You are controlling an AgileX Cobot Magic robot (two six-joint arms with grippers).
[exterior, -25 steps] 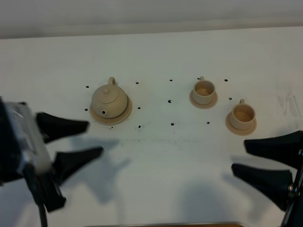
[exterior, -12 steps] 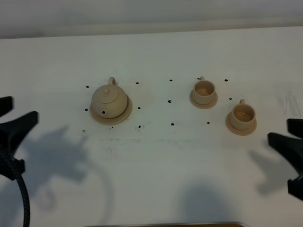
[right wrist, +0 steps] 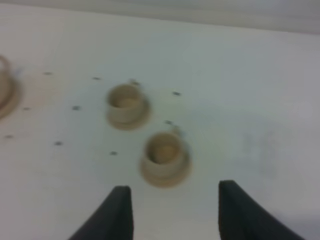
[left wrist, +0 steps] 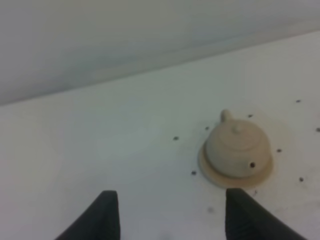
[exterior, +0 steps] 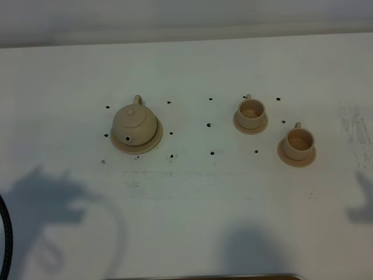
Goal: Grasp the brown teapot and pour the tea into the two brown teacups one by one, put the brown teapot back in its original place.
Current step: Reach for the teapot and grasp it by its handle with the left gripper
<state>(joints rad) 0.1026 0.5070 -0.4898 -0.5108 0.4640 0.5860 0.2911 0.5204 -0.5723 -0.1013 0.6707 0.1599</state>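
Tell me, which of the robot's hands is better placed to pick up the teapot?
Left, probably. The left hand is open with the brown teapot just ahead of it and nothing between. The right hand is open too, but it faces the two brown teacups instead.

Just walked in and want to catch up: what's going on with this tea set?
Nothing is being handled at this moment. The brown teapot sits on its saucer, and the two brown teacups stand apart to its right in the high view. The left gripper faces the teapot and the right gripper faces the cups, both with fingers apart and empty.
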